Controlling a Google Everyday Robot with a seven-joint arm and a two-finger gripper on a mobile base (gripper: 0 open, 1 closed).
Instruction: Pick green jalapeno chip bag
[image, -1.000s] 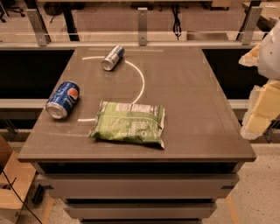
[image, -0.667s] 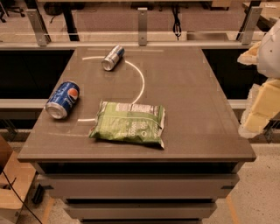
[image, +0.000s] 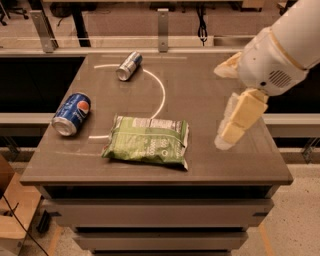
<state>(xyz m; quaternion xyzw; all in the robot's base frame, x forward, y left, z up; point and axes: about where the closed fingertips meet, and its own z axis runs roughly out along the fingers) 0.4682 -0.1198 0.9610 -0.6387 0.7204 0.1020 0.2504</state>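
Observation:
The green jalapeno chip bag (image: 148, 141) lies flat on the dark table (image: 200, 100), near the front edge and a little left of the middle. Its white label strip faces the far side. My gripper (image: 220, 107) hangs over the right part of the table, to the right of the bag and apart from it. Its two yellowish fingers (image: 240, 116) stand apart and hold nothing. The white arm (image: 280, 47) reaches in from the upper right.
A blue Pepsi can (image: 71, 113) lies on its side at the table's left edge. A slim silver-blue can (image: 129, 65) lies at the far left-centre. A white arc is drawn on the tabletop (image: 161, 90). Rails and posts run behind the table.
The arm and gripper have moved left from beyond the table's right edge to over its right part. The bag and both cans have not moved.

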